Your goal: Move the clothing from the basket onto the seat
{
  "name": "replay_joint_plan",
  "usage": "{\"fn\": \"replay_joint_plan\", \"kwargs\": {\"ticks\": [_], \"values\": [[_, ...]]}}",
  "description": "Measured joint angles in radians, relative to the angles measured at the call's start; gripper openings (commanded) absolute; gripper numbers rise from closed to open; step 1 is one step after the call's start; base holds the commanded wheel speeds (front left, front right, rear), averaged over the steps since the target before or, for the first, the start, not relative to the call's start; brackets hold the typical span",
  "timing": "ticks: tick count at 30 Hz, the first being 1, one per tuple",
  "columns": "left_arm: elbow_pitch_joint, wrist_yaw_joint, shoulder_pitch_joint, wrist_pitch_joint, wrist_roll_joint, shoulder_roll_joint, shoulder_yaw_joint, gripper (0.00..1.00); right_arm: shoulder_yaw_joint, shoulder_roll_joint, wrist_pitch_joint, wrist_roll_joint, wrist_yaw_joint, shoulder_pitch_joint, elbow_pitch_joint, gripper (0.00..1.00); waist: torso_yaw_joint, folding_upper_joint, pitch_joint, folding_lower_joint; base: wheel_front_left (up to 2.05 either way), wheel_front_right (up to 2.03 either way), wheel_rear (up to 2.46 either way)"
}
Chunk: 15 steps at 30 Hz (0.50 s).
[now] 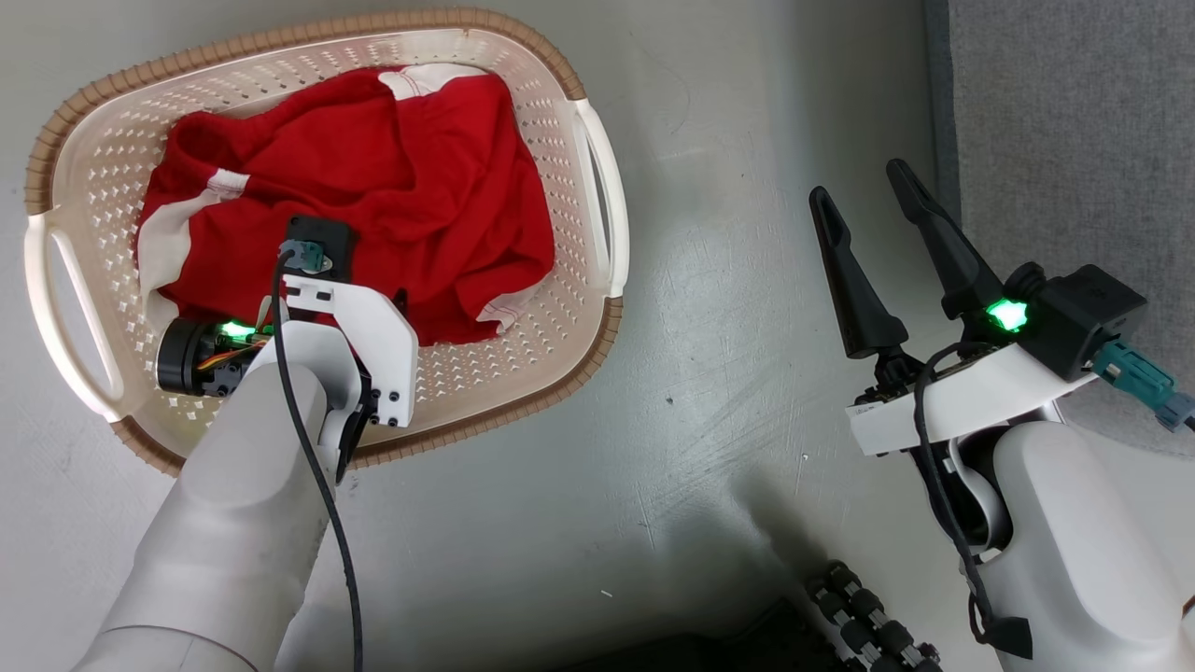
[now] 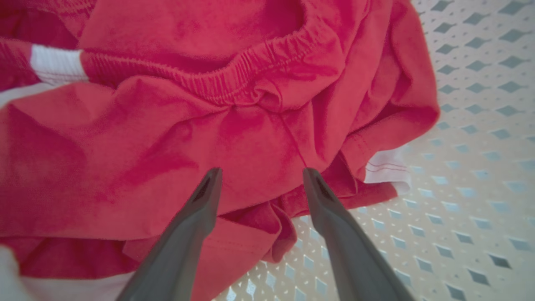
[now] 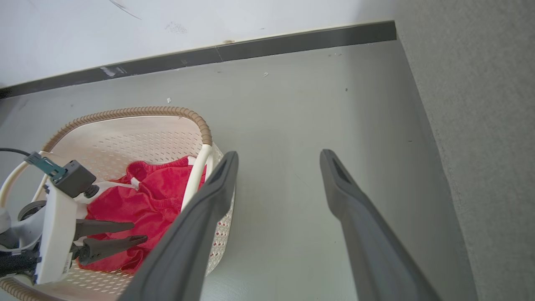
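Left gripper [image 2: 262,171] jaws are hanging open and empty over the clothing [image 1: 373,187] lying bunched in the basket [image 1: 579,308], the right gripper [image 1: 859,179] is hovering open near the seat [image 1: 1074,112], and a shallow pinch is probably risking slippage.

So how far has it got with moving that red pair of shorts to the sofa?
Barely started. Nothing is done: the pair of shorts lies in the basket. In hand: the left gripper, open, points at it, gripping nothing. Left to do: grab it, lift it and carry it to the sofa, beside which the right gripper hangs open.
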Motion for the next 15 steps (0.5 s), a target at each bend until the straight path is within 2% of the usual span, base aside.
{"fn": "replay_joint_plan", "kwargs": {"ticks": [15], "values": [[0.022, 0.015, -0.021, -0.004, -0.008, 0.0, -0.002, 1.0, 0.014, 0.0, 0.0, 0.008, 0.0, 0.001, -0.007, 1.0, -0.016, 0.0, 0.023, 0.0, 0.0, 0.0, 0.0]]}}
